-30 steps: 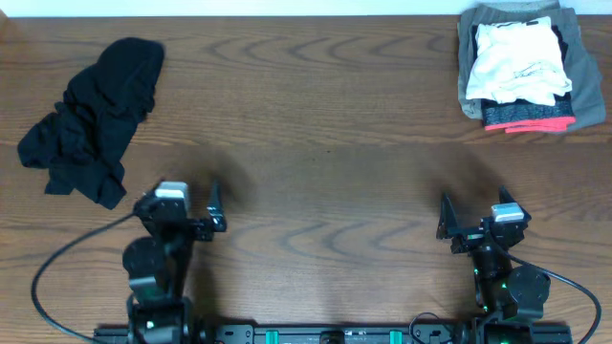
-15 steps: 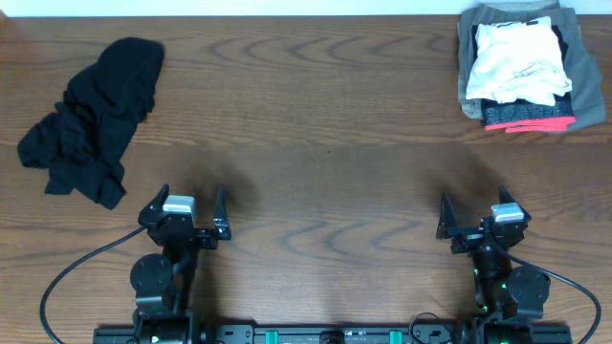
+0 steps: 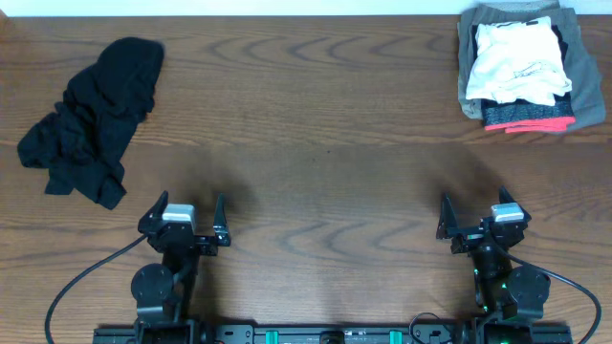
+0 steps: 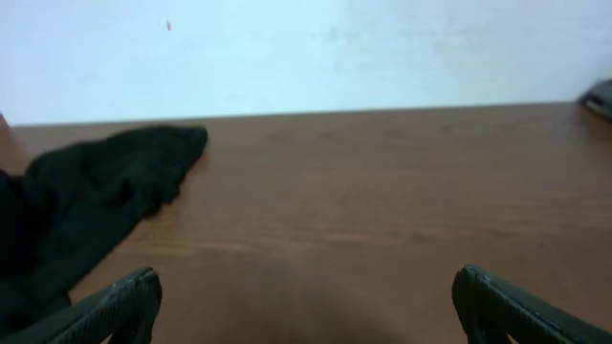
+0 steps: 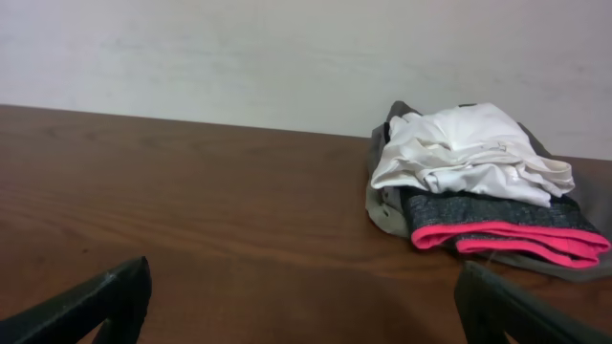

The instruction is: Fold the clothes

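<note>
The crumpled black garment (image 3: pixel 91 119) lies far across the desk (image 3: pixel 325 143) from the folded pile (image 3: pixel 519 67), apparently awaiting folding. The left gripper (image 3: pixel 185 218) and right gripper (image 3: pixel 473 215) rest well short of that pile, jaws spread wide and empty, seemingly parked.

Your overhead view is evenly lit from above and sharp: the grain of the tabletop (image 3: pixel 325 115) reads clearly, with soft, diffuse shadows across its near half. The black garment (image 3: pixel 91 119) swallows the light, so its folds barely show. Your wrist views are softer and a little hazy. The left hand (image 4: pixel 304 311) has blurred fingertips (image 4: pixel 110 304) at the frame's bottom corners, and the wall (image 4: pixel 335 48) behind glows pale, nearly washed out.
</note>
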Robot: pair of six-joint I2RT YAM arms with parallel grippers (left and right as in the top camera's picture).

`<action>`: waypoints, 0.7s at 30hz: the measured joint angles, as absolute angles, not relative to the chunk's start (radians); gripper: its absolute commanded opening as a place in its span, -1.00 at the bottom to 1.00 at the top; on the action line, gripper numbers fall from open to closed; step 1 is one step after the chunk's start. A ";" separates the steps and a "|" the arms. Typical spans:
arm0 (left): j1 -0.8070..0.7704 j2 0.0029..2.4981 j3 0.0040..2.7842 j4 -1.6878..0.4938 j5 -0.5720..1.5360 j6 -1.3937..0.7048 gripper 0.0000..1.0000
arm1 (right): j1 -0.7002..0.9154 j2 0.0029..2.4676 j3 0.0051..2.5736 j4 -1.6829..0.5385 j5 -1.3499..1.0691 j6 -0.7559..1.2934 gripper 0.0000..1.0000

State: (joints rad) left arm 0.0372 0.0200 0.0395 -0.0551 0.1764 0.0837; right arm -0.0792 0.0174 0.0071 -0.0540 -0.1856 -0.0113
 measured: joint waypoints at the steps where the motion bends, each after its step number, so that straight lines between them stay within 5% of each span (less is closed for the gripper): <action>1: 0.037 0.015 0.039 -0.054 0.176 0.084 0.95 | -0.079 0.017 0.007 -0.054 -0.186 -0.011 0.99; 21: 0.037 0.011 0.032 -0.037 0.180 0.084 0.96 | -0.079 0.017 0.007 -0.054 -0.186 -0.011 0.98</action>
